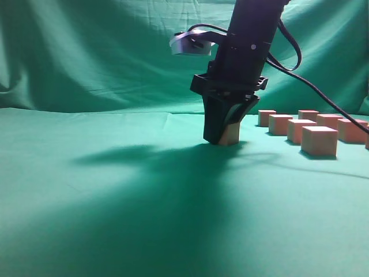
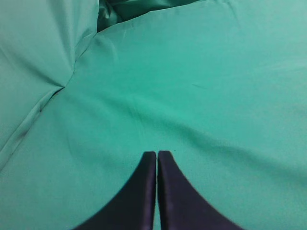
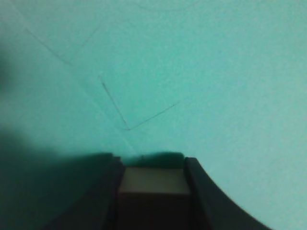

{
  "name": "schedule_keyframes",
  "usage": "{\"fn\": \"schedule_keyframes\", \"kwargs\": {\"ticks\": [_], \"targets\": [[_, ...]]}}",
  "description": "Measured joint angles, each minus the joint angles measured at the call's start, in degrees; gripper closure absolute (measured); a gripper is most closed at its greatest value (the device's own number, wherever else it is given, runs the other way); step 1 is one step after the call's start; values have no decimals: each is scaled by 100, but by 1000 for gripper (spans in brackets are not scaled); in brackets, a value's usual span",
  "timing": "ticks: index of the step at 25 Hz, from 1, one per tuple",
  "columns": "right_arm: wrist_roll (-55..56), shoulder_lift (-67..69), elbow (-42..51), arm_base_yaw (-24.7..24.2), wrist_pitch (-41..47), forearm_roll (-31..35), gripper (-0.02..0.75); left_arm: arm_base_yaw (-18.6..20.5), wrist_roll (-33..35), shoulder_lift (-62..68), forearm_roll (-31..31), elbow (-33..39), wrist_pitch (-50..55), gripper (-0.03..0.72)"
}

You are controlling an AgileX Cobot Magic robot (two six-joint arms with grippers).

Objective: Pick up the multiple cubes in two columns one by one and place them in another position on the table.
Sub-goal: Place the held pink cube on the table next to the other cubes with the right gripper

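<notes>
My right gripper (image 1: 223,137) points straight down at the middle of the table (image 1: 115,202) and is shut on one cube (image 1: 230,134), which rests on or just above the teal cloth. In the right wrist view the cube (image 3: 154,181) sits between the two black fingers (image 3: 152,167). Several more pinkish-red cubes (image 1: 319,140) stand in two columns at the right. My left gripper (image 2: 157,154) is shut and empty over bare cloth; it does not show in the exterior view.
A draped green backdrop (image 1: 104,52) hangs behind the table. A black cable (image 1: 311,86) runs from the right arm toward the right edge. The arm's shadow lies across the left and front cloth.
</notes>
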Motion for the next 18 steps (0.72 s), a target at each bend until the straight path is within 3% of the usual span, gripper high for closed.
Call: {"fn": "schedule_keyframes", "kwargs": {"ticks": [9, 16, 18], "targets": [[11, 22, -8, 0, 0, 0, 485, 0, 0, 0, 0, 0, 0, 688], [11, 22, -83, 0, -90, -45, 159, 0, 0, 0, 0, 0, 0, 688], [14, -3, -255, 0, 39, -58, 109, 0, 0, 0, 0, 0, 0, 688]]}}
